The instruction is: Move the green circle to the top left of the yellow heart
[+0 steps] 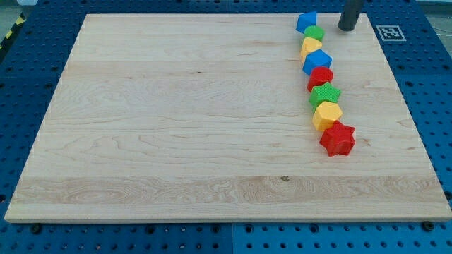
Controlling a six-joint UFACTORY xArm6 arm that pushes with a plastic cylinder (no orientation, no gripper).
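Note:
The green circle (315, 32) lies near the view's top right, in a curving line of touching blocks. It touches the upper right of the yellow heart (311, 47), which lies just below it. A blue block (306, 21) sits above and left of the green circle. My tip (346, 29) stands on the board to the right of the green circle, a short gap away, touching no block.
Down the line from the heart come a blue cube (317, 61), a red round block (320, 76), a green star (325, 94), a yellow hexagon (327, 114) and a red star (337, 138). The wooden board (176, 127) lies on blue pegboard. A printed marker (390, 32) is at its top right corner.

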